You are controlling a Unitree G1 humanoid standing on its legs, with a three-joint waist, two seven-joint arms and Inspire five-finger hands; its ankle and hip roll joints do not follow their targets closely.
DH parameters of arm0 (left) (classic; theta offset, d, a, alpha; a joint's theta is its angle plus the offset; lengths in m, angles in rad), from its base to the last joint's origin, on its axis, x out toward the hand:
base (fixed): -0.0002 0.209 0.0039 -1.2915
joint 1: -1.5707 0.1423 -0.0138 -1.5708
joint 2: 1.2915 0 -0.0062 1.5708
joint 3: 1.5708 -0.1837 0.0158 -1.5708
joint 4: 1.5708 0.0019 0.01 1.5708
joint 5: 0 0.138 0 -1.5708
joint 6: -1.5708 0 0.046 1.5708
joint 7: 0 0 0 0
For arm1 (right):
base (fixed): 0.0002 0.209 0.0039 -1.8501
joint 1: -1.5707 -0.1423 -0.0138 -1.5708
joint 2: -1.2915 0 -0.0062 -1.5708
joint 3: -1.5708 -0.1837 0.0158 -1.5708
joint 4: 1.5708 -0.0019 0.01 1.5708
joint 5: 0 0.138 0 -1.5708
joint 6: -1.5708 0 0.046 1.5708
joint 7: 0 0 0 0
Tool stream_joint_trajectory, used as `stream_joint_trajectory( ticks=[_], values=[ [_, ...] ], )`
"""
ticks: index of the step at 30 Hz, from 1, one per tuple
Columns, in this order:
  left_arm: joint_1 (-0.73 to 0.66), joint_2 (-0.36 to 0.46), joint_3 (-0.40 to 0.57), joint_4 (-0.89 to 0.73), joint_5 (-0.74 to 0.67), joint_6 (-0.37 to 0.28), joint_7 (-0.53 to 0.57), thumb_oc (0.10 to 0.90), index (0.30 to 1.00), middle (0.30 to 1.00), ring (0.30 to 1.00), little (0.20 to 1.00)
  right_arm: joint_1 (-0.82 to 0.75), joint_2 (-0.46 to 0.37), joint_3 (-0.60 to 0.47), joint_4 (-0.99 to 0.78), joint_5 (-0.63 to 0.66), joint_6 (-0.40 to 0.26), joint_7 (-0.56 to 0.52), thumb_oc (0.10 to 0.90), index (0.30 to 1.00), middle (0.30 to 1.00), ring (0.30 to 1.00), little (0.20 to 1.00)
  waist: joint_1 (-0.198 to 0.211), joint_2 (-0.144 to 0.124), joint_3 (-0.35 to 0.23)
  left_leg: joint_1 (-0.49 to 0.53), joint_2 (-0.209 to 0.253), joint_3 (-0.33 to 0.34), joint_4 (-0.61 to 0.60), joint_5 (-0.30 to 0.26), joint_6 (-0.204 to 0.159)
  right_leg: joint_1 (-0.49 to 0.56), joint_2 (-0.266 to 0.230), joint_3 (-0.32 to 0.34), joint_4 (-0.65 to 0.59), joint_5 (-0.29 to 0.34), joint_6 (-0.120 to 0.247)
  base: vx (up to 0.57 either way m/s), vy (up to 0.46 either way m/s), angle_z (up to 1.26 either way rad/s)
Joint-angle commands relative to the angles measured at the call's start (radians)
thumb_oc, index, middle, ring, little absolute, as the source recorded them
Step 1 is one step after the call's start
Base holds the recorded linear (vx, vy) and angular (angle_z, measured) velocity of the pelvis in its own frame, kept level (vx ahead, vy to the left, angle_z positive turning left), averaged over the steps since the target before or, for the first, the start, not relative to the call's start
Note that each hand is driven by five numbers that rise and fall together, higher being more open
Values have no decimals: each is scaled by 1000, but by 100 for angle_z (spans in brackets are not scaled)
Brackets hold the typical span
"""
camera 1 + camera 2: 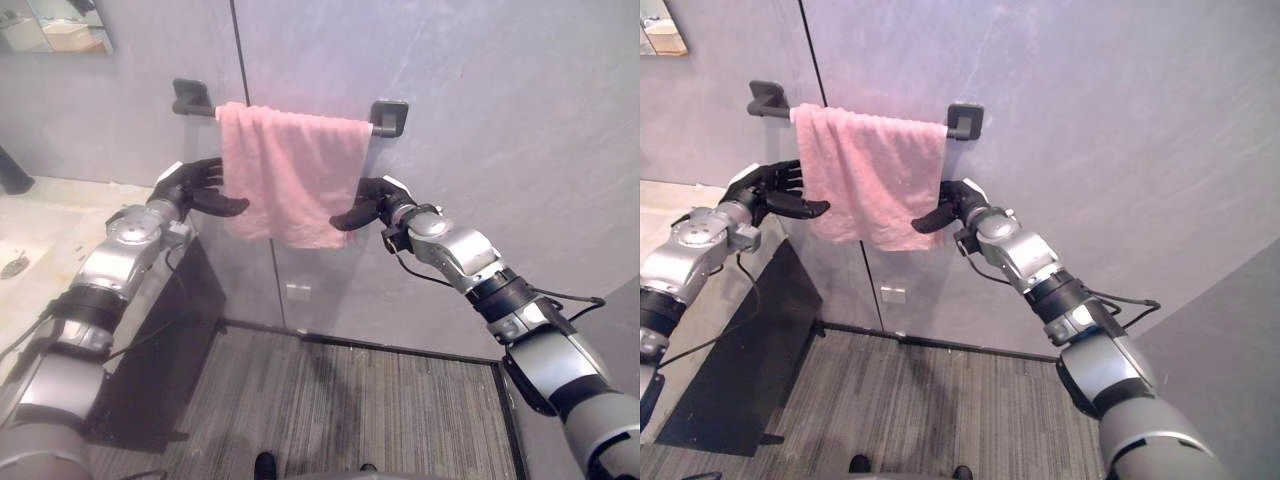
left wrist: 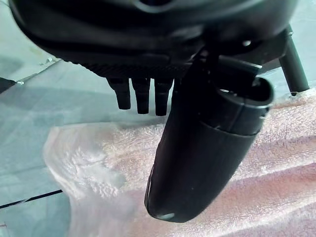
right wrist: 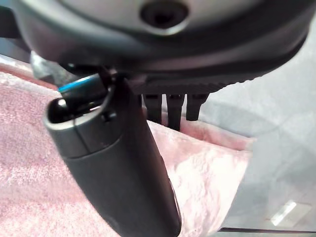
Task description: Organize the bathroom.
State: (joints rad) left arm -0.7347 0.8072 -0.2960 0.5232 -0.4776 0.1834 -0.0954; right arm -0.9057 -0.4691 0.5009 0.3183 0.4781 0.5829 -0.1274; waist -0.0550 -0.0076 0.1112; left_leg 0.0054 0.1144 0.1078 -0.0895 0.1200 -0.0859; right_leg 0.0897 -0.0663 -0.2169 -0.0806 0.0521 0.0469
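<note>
Pink towel [image 1: 292,172] is hanging centre-frame over the towel bar [image 1: 375,126]; left hand [image 1: 190,185] and right hand [image 1: 370,203] are flanking its edges, fingers relaxed, thumbs out, gripping nothing. Smoothing evenly downward seems best.

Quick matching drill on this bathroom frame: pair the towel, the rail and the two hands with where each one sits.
1 pink towel
2 towel rail
3 left hand
4 right hand

a fixed to the grey wall
b at the towel's right edge
c draped over the rail
d at the towel's left edge

Pairs: 1-c, 2-a, 3-d, 4-b
</note>
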Motion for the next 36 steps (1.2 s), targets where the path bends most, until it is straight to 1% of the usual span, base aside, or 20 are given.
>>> stream_joint_trajectory(
  ticks=[1, 6, 7, 8, 9, 10, 11, 12, 13, 26, 33, 34, 35, 36],
  values=[
    [-87, 51, 48, 28, -6, -72, 21, 800, 900, 900, 900, 900, -107, -34, -5, -12, -20, -80, -49, 800, 900, 900, 900, 900, 35, 51, -91, 40, 83, 77, 2, -15, -43, -49, -57, 32, -7, 2, 59, 0, 0, 0],
    [-92, 42, 42, 33, 0, -77, 13, 800, 900, 900, 900, 900, -113, -30, -8, -8, -16, -85, -54, 800, 900, 900, 900, 900, 33, 53, -87, 38, 83, 79, 2, -15, -43, -53, -57, 34, -7, 5, 58, 0, 0, 0],
    [-92, 41, 42, 33, 2, -78, 13, 800, 900, 900, 900, 900, -114, -29, -9, -7, -15, -86, -54, 778, 867, 867, 867, 867, 33, 53, -87, 38, 83, 79, 2, -15, -43, -53, -57, 34, -7, 5, 58, 0, 0, 0],
    [-93, 40, 43, 34, 6, -78, 10, 800, 900, 900, 900, 900, -116, -29, -10, -8, -14, -85, -55, 557, 535, 535, 535, 535, 33, 53, -86, 38, 83, 81, 2, -15, -43, -54, -57, 35, -7, 5, 58, 0, 0, 0],
    [-95, 39, 42, 34, 7, -77, 10, 800, 900, 900, 900, 900, -117, -28, -10, -9, -13, -84, -56, 515, 472, 472, 472, 472, 32, 53, -86, 38, 83, 81, 2, -15, -43, -54, -57, 35, -7, 5, 58, 0, 0, 0],
    [-98, 39, 40, 35, 7, -76, 7, 718, 778, 778, 778, 778, -119, -29, -10, -9, -10, -85, -58, 400, 300, 300, 300, 300, 32, 53, -86, 38, 82, 81, 2, -15, -43, -54, -57, 35, -7, 5, 58, 0, 0, 0],
    [-103, 38, 35, 36, 8, -75, 7, 505, 458, 458, 458, 458, -122, -28, -7, -6, -6, -87, -59, 400, 300, 300, 300, 300, 33, 52, -87, 38, 82, 81, 2, -15, -43, -53, -57, 36, -7, 5, 58, 0, 0, 0],
    [-103, 38, 34, 36, 8, -75, 7, 482, 422, 422, 422, 422, -123, -27, -7, -6, -5, -86, -60, 400, 300, 300, 300, 300, 33, 52, -87, 38, 82, 81, 2, -15, -43, -53, -57, 36, -7, 5, 58, 0, 0, 0],
    [-105, 37, 32, 36, 8, -73, 4, 400, 300, 300, 300, 300, -124, -25, -7, -8, -3, -84, -63, 400, 300, 300, 300, 300, 33, 52, -88, 39, 82, 81, 2, -16, -42, -53, -58, 35, -7, 5, 58, 0, 0, 0],
    [-98, 32, 38, 40, 16, -73, -1, 400, 300, 300, 300, 300, -120, -21, -9, -6, -11, -78, -65, 400, 300, 300, 300, 300, 32, 52, -89, 43, 82, 83, 2, -17, -42, -52, -56, 38, -7, 4, 57, 0, 0, 0],
    [-85, 48, 67, 51, 3, -57, 79, 400, 300, 300, 300, 300, -105, -32, -18, -6, -18, -76, -64, 400, 300, 300, 300, 300, 37, 54, -90, 48, 81, 87, 2, -18, -43, -46, -63, 30, -7, 5, 58, 0, 0, 0],
    [-78, 55, 83, 61, -8, -50, 123, 400, 300, 300, 300, 300, -97, -34, -20, -7, -26, -78, -66, 400, 300, 300, 300, 300, 39, 55, -90, 49, 81, 87, 2, -18, -42, -44, -64, 26, -7, 4, 59, 0, 0, 0],
    [-78, 55, 84, 61, -8, -49, 123, 400, 300, 300, 300, 300, -97, -34, -20, -7, -26, -78, -66, 400, 300, 300, 300, 300, 38, 55, -90, 49, 81, 86, 2, -18, -42, -44, -64, 26, -7, 4, 59, 0, 0, 0],
    [-75, 62, 98, 79, -25, -52, 153, 400, 300, 300, 300, 300, -95, -33, -20, -6, -27, -75, -70, 400, 300, 300, 300, 300, 41, 55, -91, 50, 81, 86, 2, -18, -43, -42, -65, 23, -7, 3, 59, 0, 0, 0]
  ],
)
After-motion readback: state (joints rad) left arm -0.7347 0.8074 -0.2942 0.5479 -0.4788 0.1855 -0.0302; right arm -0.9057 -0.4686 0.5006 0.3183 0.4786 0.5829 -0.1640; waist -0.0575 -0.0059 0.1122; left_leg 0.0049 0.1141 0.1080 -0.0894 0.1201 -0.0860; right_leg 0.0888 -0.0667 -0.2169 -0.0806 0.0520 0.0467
